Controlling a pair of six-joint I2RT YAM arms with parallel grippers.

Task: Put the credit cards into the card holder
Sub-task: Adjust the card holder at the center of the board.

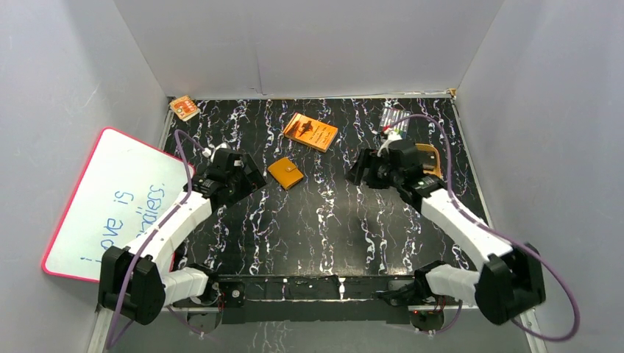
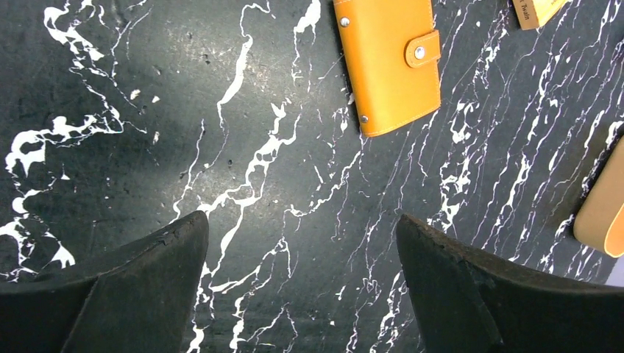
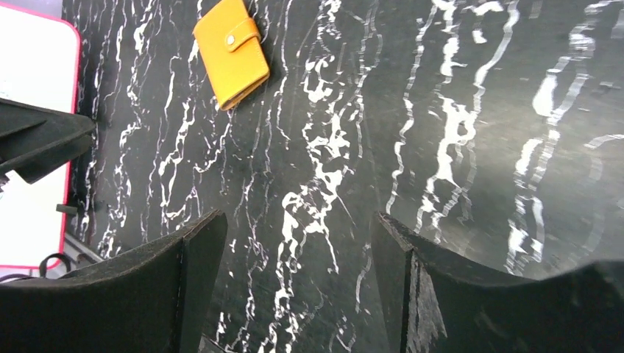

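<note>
The card holder (image 1: 285,173) lies folded and snapped shut on the black marbled table, between my two grippers. It is an orange wallet with a snap tab, seen in the left wrist view (image 2: 390,62) and the right wrist view (image 3: 232,51). My left gripper (image 1: 246,180) hovers just left of it, jaws wide open over bare table (image 2: 302,220). My right gripper (image 1: 360,170) stands to the wallet's right, open, with only table between its fingers (image 3: 299,218). No credit cards can be made out in any view.
An orange book (image 1: 310,132) with black print lies behind the wallet. A tan tray (image 1: 429,158) sits behind my right wrist, with a pack of markers (image 1: 394,118) beyond it. A pink-edged whiteboard (image 1: 110,198) leans at the left, and a small orange packet (image 1: 184,108) lies at the back left corner.
</note>
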